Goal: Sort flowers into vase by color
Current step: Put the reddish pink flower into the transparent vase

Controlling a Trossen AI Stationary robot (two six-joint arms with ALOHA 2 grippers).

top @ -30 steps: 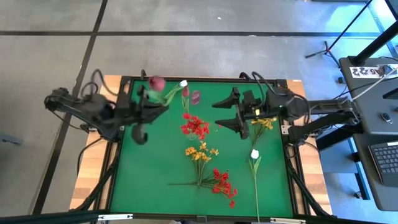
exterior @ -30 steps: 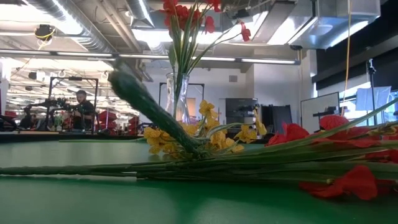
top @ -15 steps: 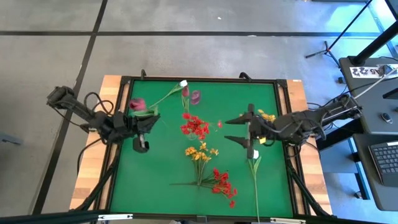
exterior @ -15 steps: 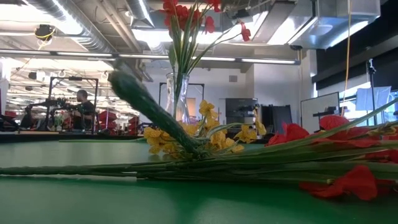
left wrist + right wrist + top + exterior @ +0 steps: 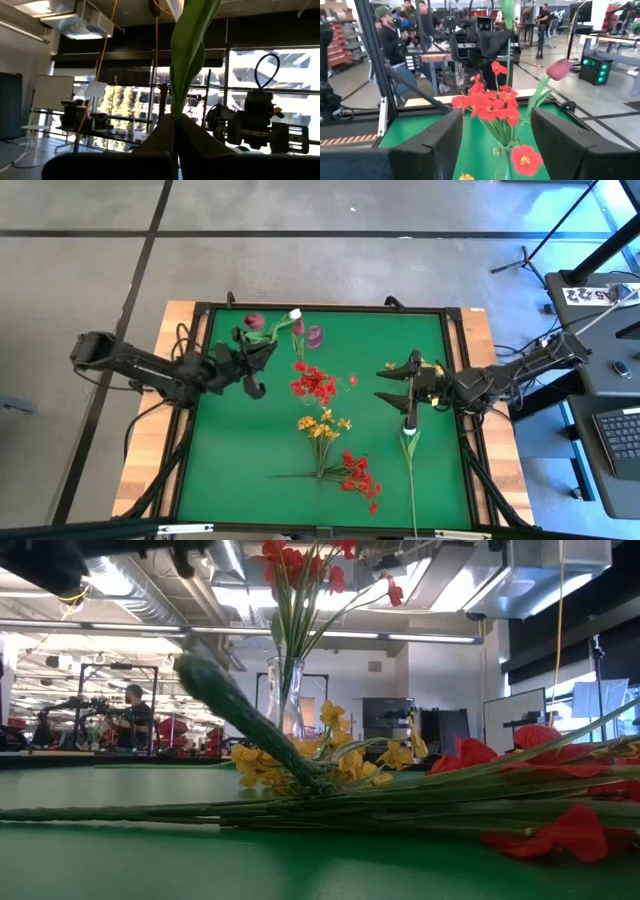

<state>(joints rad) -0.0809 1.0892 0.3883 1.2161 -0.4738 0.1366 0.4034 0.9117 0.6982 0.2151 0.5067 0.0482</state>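
Observation:
My left gripper (image 5: 250, 363) is above the table's far left part, shut on a flower with a dark red-pink bud (image 5: 254, 321). A clear vase of red sprays (image 5: 313, 383) stands mid-table, also seen as the vase (image 5: 285, 690) in the low view. A white bud (image 5: 295, 313) and pink buds (image 5: 314, 335) sit near the far edge. On the mat lie a yellow-orange spray (image 5: 322, 425), a red spray (image 5: 358, 475) and a white-bud flower (image 5: 409, 427). My right gripper (image 5: 400, 385) is open, just beyond that white bud on its far side. My left gripper (image 5: 176, 120) pinches the flower's green stem and leaf (image 5: 176, 107) between its two fingers. The leaf rises out past the fingertips. The flower is lifted clear of the mat, and its bud stands on the far side of the gripper in the high view.
Another yellow spray (image 5: 430, 367) lies partly under my right arm. Long stems (image 5: 300, 810) stretch across the mat toward the near edge. A raised black frame (image 5: 320, 307) rims the green mat. People stand in the room beyond the table.
My left gripper, keeping the dark red-pink bud, drew back toward the table's left, then swung right and toward the far edge again. My right gripper, still open, drew back toward the right edge and slightly nearer, ending by the white bud.

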